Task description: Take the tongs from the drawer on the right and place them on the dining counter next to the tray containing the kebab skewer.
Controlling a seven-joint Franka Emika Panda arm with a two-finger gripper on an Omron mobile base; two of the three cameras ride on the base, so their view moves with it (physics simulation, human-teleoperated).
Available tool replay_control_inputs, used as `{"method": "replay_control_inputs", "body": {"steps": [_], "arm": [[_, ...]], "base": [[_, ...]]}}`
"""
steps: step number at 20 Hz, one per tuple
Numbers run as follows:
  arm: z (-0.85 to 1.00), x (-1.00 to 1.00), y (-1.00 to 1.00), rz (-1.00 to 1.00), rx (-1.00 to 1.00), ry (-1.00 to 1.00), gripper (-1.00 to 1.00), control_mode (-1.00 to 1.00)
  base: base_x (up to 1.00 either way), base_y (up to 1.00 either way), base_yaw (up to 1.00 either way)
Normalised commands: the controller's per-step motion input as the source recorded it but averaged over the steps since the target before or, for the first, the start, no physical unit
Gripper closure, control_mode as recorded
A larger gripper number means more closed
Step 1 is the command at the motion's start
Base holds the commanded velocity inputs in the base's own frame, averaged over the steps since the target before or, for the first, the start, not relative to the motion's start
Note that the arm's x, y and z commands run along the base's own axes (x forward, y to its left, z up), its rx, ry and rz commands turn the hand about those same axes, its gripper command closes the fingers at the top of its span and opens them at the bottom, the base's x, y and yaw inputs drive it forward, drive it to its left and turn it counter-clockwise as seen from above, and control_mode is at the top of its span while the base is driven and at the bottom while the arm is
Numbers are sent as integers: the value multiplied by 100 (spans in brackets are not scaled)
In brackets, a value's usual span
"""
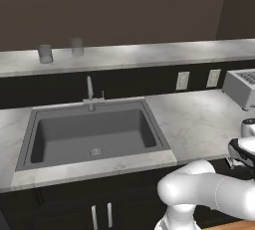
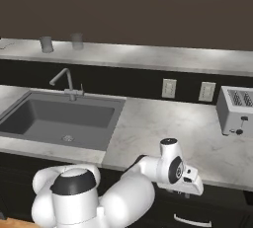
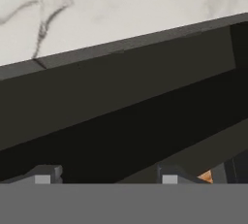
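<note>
My gripper (image 2: 191,187) hangs just below the front edge of the marble worktop, right of the sink, against the black cabinet face. In the hand view its fingertips (image 3: 167,175) stand apart with nothing between them, so the gripper (image 3: 106,177) is open. The drawer (image 2: 222,208) is a black front with a short silver handle (image 2: 190,220) below the hand. Close up, the drawer (image 3: 121,89) shows as dark panels under the worktop edge, and I cannot tell whether it is open. The tongs are hidden. The dining counter (image 1: 149,52) runs along the back. The tray and kebab skewer are out of view.
A grey sink (image 1: 94,132) with a faucet (image 1: 90,92) sits left of the arm. A toaster (image 2: 236,109) stands at the right on the worktop (image 2: 158,123). Two grey cups (image 1: 46,54) stand on the dining counter (image 2: 148,54). Wall outlets (image 2: 169,88) are behind.
</note>
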Motion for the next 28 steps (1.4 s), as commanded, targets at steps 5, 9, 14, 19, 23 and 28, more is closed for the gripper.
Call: {"method": "replay_control_inputs", "body": {"steps": [5,9,14,19,23,28], "arm": [[-69,-83,-22,0,0,8,-100,-100],[-68,-84,-22,0,0,8,-100,-100],[-69,-85,-23,0,0,7,-100,-100],[-69,-86,-24,0,0,6,-100,-100],[-69,-89,-25,0,2,3,-100,-100],[-68,-90,-25,0,4,1,-100,-100]], "base": [[0,0,0],[0,0,0],[0,0,0],[0,0,0],[0,0,0],[0,0,0]]}}
